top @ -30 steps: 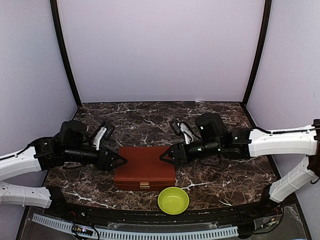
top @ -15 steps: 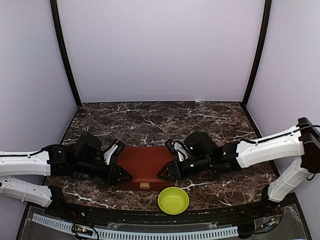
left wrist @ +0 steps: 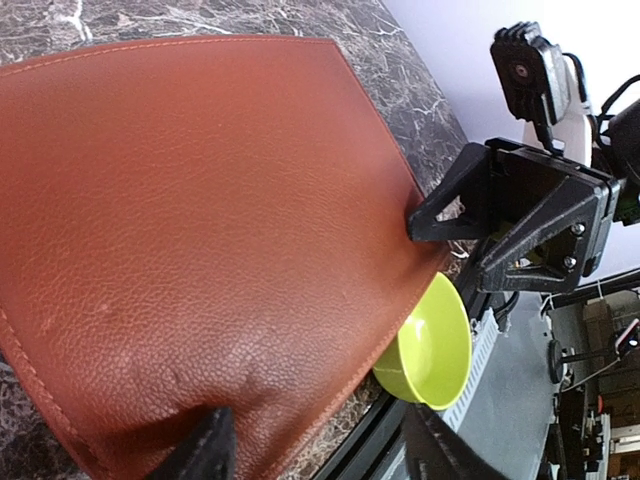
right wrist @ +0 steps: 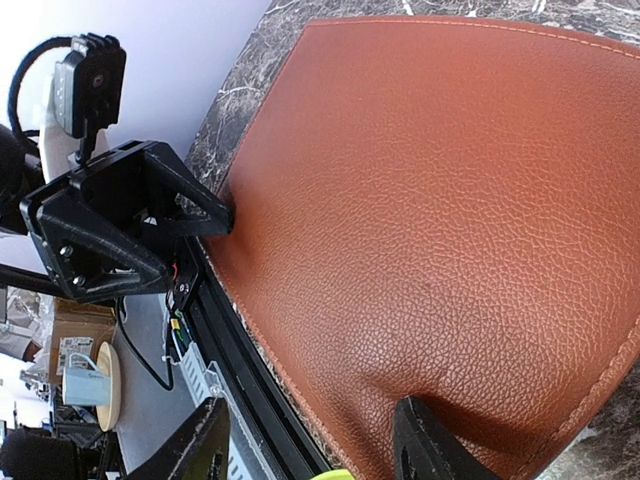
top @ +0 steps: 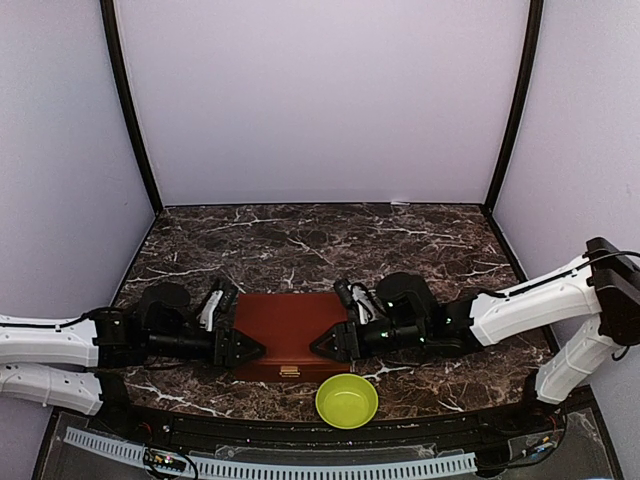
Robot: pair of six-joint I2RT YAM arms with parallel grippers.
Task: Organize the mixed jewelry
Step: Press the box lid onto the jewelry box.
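A closed red-brown leather box [top: 290, 325] lies at the table's near centre, its small clasp facing the front. The mixed jewelry is out of view. My left gripper [top: 250, 348] sits low at the box's front-left corner, and my right gripper [top: 322, 345] mirrors it at the front-right corner. In the left wrist view my gripper [left wrist: 325, 445] is open: one finger lies over the lid [left wrist: 200, 200], the other past the front edge. My right gripper [right wrist: 310, 445] stands open the same way over the lid [right wrist: 430, 200]. Each wrist view shows the opposite gripper [left wrist: 446, 252] [right wrist: 198, 245] with a fingertip against the box edge.
A lime-green bowl [top: 347, 400] stands just in front of the box's right corner, close under the right gripper, and looks empty from above; it also shows as the bowl [left wrist: 430, 340] in the left wrist view. The table's black front rail [top: 300, 440] runs right in front of it.
Both grippers slid along the box's sides from mid-length toward its front corners and dropped lower. The box and bowl stayed put.
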